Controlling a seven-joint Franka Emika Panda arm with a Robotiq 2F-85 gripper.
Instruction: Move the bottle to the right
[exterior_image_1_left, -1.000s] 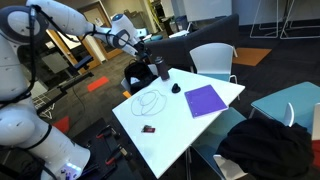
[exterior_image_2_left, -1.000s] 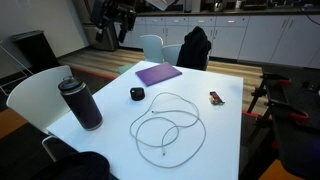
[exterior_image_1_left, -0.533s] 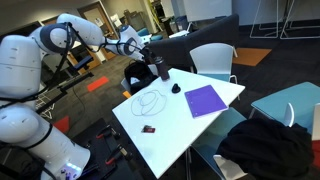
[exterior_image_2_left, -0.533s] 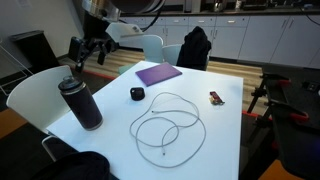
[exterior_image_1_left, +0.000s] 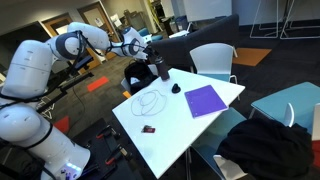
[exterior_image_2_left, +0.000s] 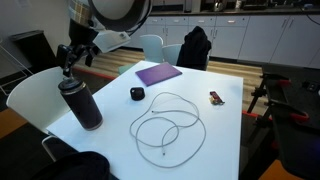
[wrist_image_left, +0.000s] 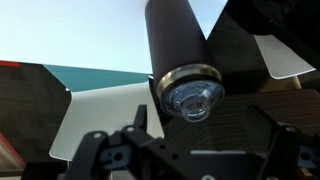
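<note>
The bottle (exterior_image_2_left: 80, 103) is tall, dark grey-black and matte, and stands upright at a corner of the white table (exterior_image_2_left: 215, 140). It also shows in an exterior view (exterior_image_1_left: 161, 68). My gripper (exterior_image_2_left: 68, 55) hangs just above and slightly beside its cap, apart from it, as also seen in an exterior view (exterior_image_1_left: 149, 47). In the wrist view the bottle's clear rounded cap (wrist_image_left: 190, 97) is right in front of the gripper (wrist_image_left: 205, 145). The fingers are spread wide and hold nothing.
On the table lie a looped white cable (exterior_image_2_left: 166, 125), a small dark rounded lump (exterior_image_2_left: 137, 94), a purple notebook (exterior_image_2_left: 158, 73) and a tiny black-red item (exterior_image_2_left: 216, 98). White chairs (exterior_image_2_left: 35, 95) and a chair with a dark jacket (exterior_image_2_left: 195, 45) stand around it.
The arm has shifted a little sideways and down near the bottle's corner. The gripper is now just above the bottle. The bottle has not moved.
</note>
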